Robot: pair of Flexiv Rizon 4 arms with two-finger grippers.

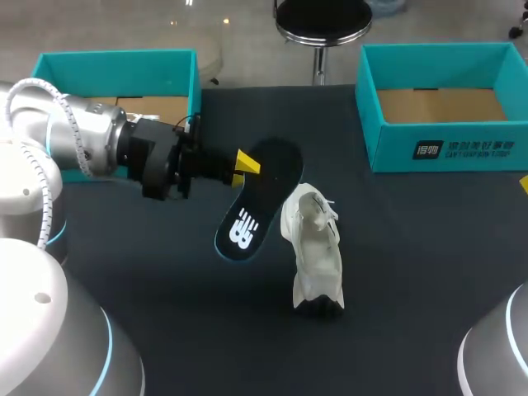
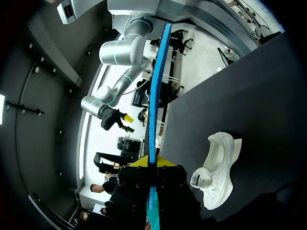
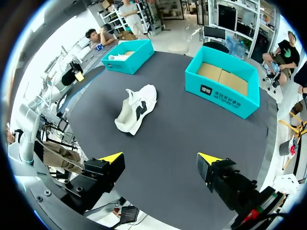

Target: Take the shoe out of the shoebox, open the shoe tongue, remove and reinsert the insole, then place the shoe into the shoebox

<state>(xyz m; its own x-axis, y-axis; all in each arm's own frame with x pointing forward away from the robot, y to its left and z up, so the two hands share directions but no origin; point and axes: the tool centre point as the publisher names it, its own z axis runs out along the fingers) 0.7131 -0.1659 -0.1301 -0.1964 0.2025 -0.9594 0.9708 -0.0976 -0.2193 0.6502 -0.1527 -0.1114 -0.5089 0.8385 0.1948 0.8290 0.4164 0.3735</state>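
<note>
A white shoe lies on the dark table near the middle, heel end toward the front edge. Just to its left, a black insole with a blue rim and a white logo hangs tilted above the table. My left gripper is shut on the insole's edge. In the left wrist view the insole shows edge-on as a blue strip running out from between the yellow tips, with the shoe beside it. My right gripper stands open and empty, well back from the shoe.
A teal shoebox stands at the back left, partly behind my left arm. A second teal shoebox with a bare cardboard floor stands at the back right. One yellow fingertip of my right gripper shows at the table's right side.
</note>
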